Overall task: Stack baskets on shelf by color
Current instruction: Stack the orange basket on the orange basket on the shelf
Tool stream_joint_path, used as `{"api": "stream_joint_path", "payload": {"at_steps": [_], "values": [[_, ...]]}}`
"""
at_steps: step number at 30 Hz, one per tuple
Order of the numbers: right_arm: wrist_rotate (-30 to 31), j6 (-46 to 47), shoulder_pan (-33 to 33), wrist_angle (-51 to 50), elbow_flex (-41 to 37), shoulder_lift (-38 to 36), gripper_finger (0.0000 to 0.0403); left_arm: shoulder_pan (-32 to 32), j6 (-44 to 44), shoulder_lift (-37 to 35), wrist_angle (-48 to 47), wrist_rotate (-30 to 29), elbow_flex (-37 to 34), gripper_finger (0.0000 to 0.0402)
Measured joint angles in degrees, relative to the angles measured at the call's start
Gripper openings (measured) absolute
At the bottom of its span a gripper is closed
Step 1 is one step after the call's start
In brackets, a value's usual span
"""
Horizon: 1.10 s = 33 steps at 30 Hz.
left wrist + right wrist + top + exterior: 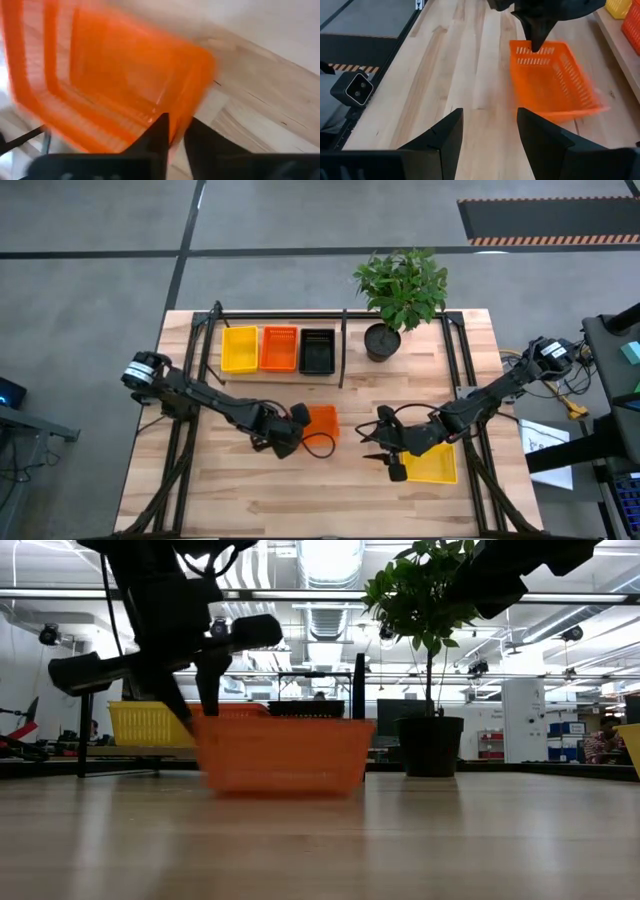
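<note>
A red-orange mesh basket [323, 422] [285, 755] [552, 82] is at mid-table, with my left gripper [304, 424] [177, 135] [536, 44] shut on its left wall. My right gripper [384, 450] [487, 125] is open a little to the basket's right and touches nothing. A yellow basket [437, 466] lies on the table under my right arm. On the pale shelf [330, 375] at the far side sit a yellow basket [239, 348], a red-orange basket [279, 348] and a black basket [317, 352], side by side. My left gripper pinches the red-orange basket's short left wall at its rim [181, 117], with one finger [159, 131] inside and the other finger [202, 142] outside. The fingers come from above and from the table's left, slanting down. The basket sits tilted; whether it is clear of the table, I cannot tell.
A black round pot with a green plant [385, 340] [430, 745] stands at the shelf's right end. Black metal frame rods [343, 350] run along the table's left and right sides and across the shelf. Bare tabletop [330, 500] lies toward the near edge.
</note>
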Motion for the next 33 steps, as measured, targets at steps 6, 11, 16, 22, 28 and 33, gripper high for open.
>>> {"api": "stream_joint_path", "payload": {"at_steps": [6,11,16,22,28,33], "values": [[0.00,-0.35,0.00,-0.36,0.00,0.00,0.0178,-2.11,-0.80,0.00,-0.06,0.10,1.76,0.0005],[0.00,-0.44,0.00,-1.90,0.00,0.00,0.0178,-5.89,-5.98,0.00,-1.09,-3.22,6.53,0.0002],[0.00,-0.94,0.00,-1.90,0.00,0.02,0.0178,-7.74,-15.61,-0.10,-9.35,-14.19,17.14,0.0001],[0.00,-1.93,0.00,-2.10,0.00,0.02,0.0178,-2.28,-33.14,-1.03,-26.43,-18.55,27.79,0.0001],[0.00,-0.90,0.00,-2.86,-0.02,0.02,0.0178,7.05,-41.96,-3.80,-30.36,-18.15,28.46,0.0000],[0.00,-0.90,0.00,-2.86,-0.02,0.02,0.0178,15.04,-44.17,-4.48,-32.72,-15.07,28.38,0.0000]]}}
